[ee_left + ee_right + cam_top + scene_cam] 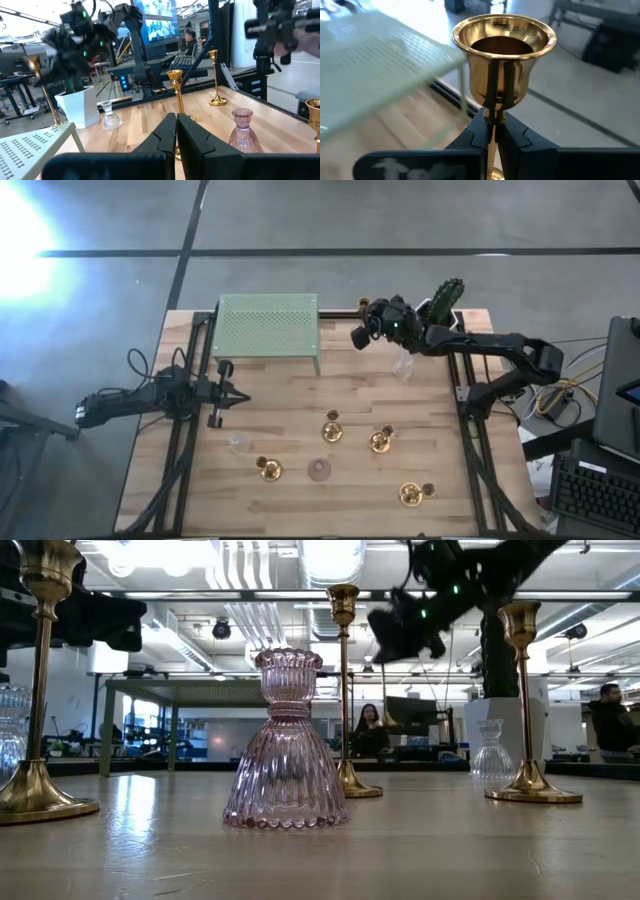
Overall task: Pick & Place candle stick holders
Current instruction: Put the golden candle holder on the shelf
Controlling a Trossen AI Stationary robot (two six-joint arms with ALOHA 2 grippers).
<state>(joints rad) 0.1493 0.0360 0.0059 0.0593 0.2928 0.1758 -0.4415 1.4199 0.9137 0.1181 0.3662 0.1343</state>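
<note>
My right gripper [358, 336] is up over the far middle of the table, beside the green perforated stand's [268, 325] right end. It is shut on a tall brass candle stick holder [504, 45]. Other brass holders stand on their round bases nearer the front: [332, 428], [380, 440], [268, 470], [412, 493]. A pink glass holder [287, 745] and two clear glass ones [403, 365], [237, 442] stand on the table too. My left gripper [176, 117] waits shut at the table's left. My right gripper pinches the brass holder's thin stem [493, 116] just under its cup, between the two fingers. The fingers come from the table's right, slanting a little downward, and lie across the stem. The holder stands upright with its cup up; its base is partly hidden.
A white pot with a green cactus [445, 300] stands at the far right behind my right arm. Black frame rails [470, 450] run along both table sides. People sit in the room beyond the table [368, 725].
</note>
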